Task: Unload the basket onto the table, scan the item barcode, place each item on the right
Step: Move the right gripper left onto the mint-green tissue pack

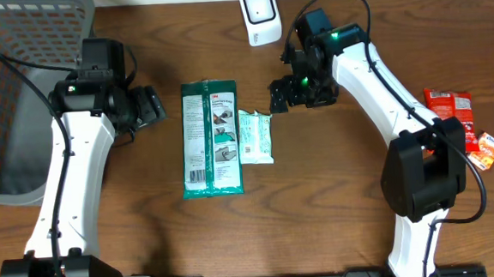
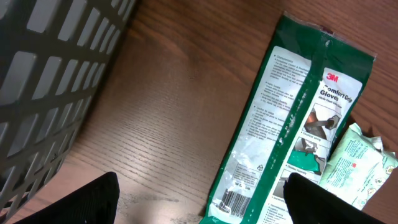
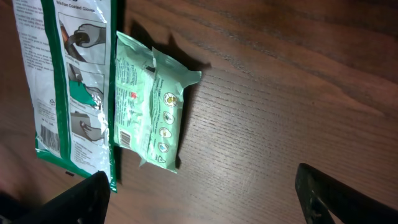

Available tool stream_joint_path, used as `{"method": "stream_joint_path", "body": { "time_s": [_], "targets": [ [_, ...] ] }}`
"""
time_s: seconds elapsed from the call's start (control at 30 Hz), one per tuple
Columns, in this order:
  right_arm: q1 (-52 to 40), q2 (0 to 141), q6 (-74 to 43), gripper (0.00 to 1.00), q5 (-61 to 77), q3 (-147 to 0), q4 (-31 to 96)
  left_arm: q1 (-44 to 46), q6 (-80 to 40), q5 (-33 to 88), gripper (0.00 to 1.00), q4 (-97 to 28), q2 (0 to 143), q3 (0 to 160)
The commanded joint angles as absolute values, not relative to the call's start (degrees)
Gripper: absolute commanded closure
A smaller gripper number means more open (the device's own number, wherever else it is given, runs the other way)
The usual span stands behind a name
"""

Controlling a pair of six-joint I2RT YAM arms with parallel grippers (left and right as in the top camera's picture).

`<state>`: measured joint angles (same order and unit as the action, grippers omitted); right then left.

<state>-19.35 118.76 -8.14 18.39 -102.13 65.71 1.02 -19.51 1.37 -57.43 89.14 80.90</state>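
A long green-and-white glove packet [image 1: 211,139] lies flat mid-table, with a small pale green packet [image 1: 255,136] touching its right side. The white scanner [image 1: 259,16] stands at the far edge. My left gripper [image 1: 152,106] hovers open just left of the glove packet's upper end, holding nothing. In the left wrist view its gripper [image 2: 202,186] frames the glove packet [image 2: 292,118], whose barcode [image 2: 231,200] faces up. My right gripper [image 1: 280,96] hangs open above and right of the small packet. The right wrist view has that gripper [image 3: 202,174] over bare wood beside the small packet [image 3: 149,115].
A grey mesh basket [image 1: 20,84] fills the far left corner, close to my left arm. A red snack packet [image 1: 448,105] and a smaller orange one [image 1: 488,148] lie at the right edge, beside my right arm's base.
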Motion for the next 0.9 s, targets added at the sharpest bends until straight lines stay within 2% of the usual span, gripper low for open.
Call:
{"method": "stream_joint_path", "body": {
  "time_s": [0.0, 0.77, 0.87],
  "targets": [
    [-18.7, 118.7, -8.7, 0.09, 18.2, -101.6, 65.8, 0.8, -19.6, 1.3, 0.14, -57.6, 89.7, 80.5],
    [-18.7, 118.7, -8.1, 0.07, 16.3, -101.6, 67.2, 0.8, -19.6, 1.3, 0.14, -57.6, 89.7, 80.5],
    [-18.7, 118.7, -8.1, 0.04, 16.3, -101.6, 66.5, 0.8, -19.6, 1.3, 0.14, -57.6, 89.7, 80.5]
  ]
}}
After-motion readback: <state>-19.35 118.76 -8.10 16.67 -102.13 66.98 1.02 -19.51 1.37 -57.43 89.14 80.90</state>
